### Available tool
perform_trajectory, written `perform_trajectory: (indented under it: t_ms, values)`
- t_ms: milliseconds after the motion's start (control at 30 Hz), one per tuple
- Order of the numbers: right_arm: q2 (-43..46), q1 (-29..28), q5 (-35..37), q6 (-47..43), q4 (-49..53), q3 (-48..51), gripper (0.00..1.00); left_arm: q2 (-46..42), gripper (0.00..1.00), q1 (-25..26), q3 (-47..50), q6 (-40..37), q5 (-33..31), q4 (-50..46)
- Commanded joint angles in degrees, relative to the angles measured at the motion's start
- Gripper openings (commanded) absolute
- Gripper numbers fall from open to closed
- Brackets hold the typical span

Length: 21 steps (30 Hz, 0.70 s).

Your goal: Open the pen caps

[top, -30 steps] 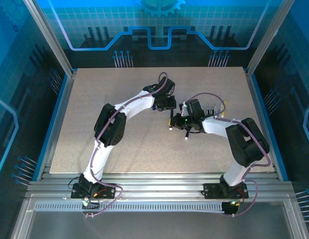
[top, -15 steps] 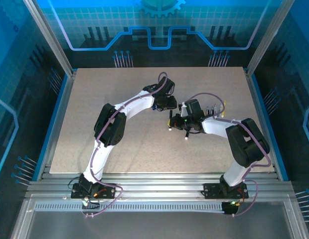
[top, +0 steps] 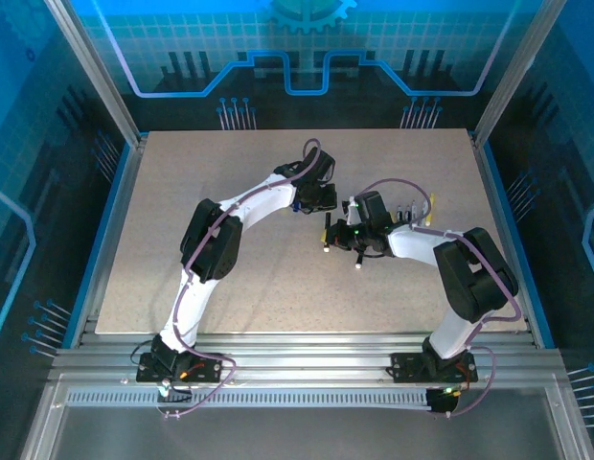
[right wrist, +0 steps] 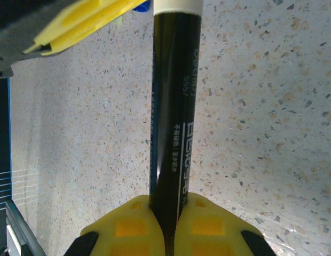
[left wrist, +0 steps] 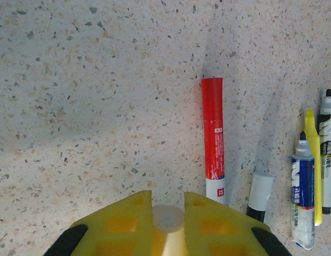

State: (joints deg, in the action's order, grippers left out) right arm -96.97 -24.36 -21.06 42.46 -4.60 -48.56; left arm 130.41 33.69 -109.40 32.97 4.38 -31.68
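**Yellow fingers grip one pen from both ends**

Both arms bend inward over the speckled table [top: 182, 192] and meet near the middle of the top view. The left arm [top: 244, 206] reaches up and to the right, and the right arm [top: 450, 254] folds back to the left, so the wrists are almost nose to nose.

The left gripper [left wrist: 168, 209] is closed down on a white cap [left wrist: 168, 220], pinched between its pads at the bottom of the left wrist view. The right gripper [right wrist: 168, 213] is clamped tight on the black pen [right wrist: 173, 106]. The barrel runs up the frame to that same cap at the top edge, beside the left fingers [right wrist: 85, 21] in the upper left.

On the table beyond lie a red pen [left wrist: 213, 136], a second white cap [left wrist: 260, 191] on a dark barrel at lower right, and a blue-and-white marker [left wrist: 303, 192] near the right edge.

Against a second ago the arms barely differ; the right wrist sits a touch further left.
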Motion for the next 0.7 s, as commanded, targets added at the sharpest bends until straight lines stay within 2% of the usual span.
perform_trajectory:
  t_ms: [0, 200, 400, 533, 667]
  values:
    - [0.8, -0.8, -1.1, -0.9, -1.2, 0.0, 0.0, 0.1, 0.0, -0.1, -0.8, -0.1, 1.6, 0.1]
    - [-0.2, -1.6, -3.6, -0.1, -2.2, 0.3, 0.0, -0.4, 0.0, -1.1, -0.5, 0.2, 0.8, 1.3]
    - [2.9, -6.9, -10.9, 1.6, -2.0, 6.1, 0.0, 4.5, 0.0, -4.5, -11.6, -0.4, -2.7, -3.5]
    - [7.8, -13.1, -10.3, 5.1, -2.2, 12.5, 0.0, 8.0, 0.0, -5.7, -18.7, -0.9, -4.4, -7.4]
    - [12.8, -14.0, -7.2, 6.7, -0.7, 15.0, 0.0, 7.7, 0.0, -5.9, -18.2, -0.8, -4.4, -6.9]
